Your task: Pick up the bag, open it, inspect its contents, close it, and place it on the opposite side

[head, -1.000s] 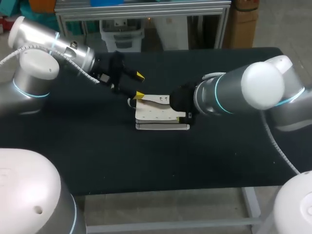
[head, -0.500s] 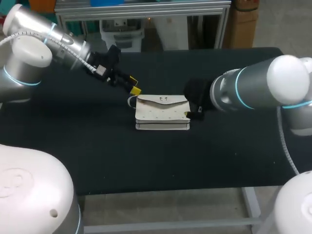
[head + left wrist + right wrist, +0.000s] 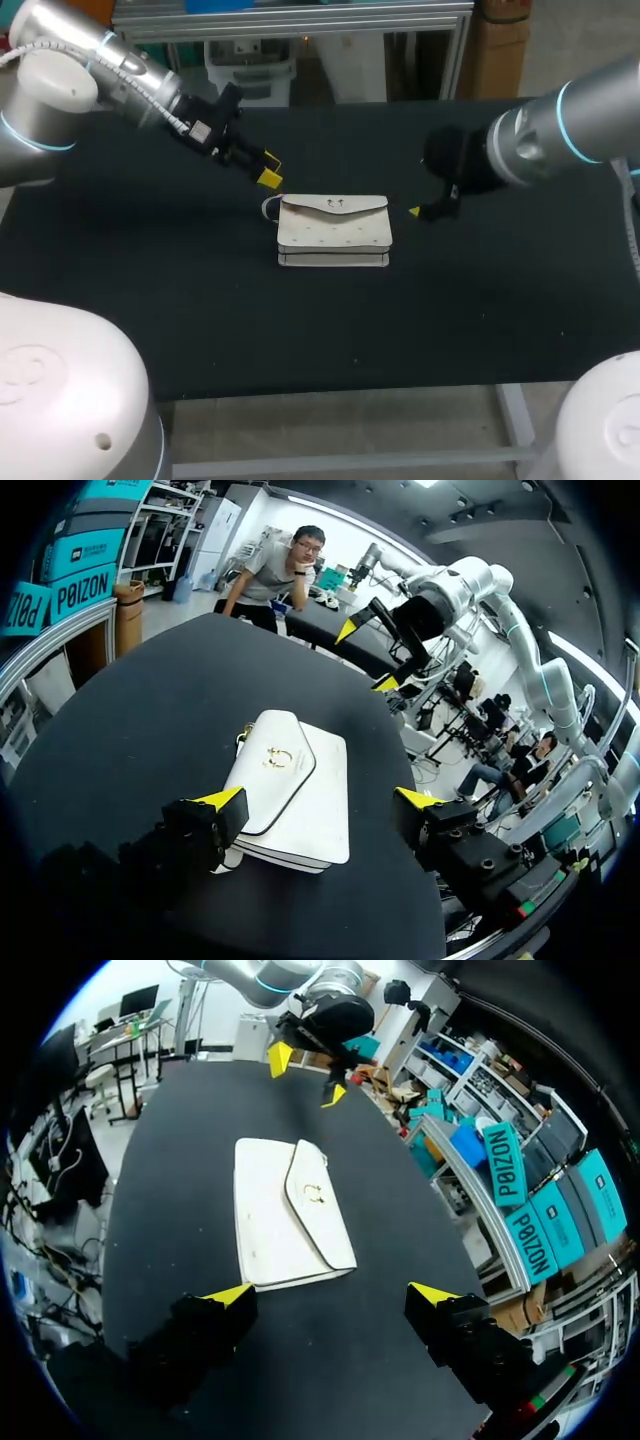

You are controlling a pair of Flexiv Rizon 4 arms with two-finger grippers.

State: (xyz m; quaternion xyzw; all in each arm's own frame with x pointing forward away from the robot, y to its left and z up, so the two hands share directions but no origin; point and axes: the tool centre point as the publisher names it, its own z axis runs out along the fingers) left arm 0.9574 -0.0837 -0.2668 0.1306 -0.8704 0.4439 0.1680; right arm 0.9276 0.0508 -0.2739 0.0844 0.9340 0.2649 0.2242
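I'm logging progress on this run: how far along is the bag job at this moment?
Done, apparently: the bag lies flat on the table with its flap shut, so closing looks finished; whether it was opened cannot be seen. In hand: nothing; the left pincer and right pincer are open and clear of it. Left: placing it on the opposite side.

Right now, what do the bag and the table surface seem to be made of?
The bag: probably smooth white leather or imitation, given its faint sheen; its clasp looks gold-coloured metal. The table: matte black covering, perhaps cloth or rubber; no glare.
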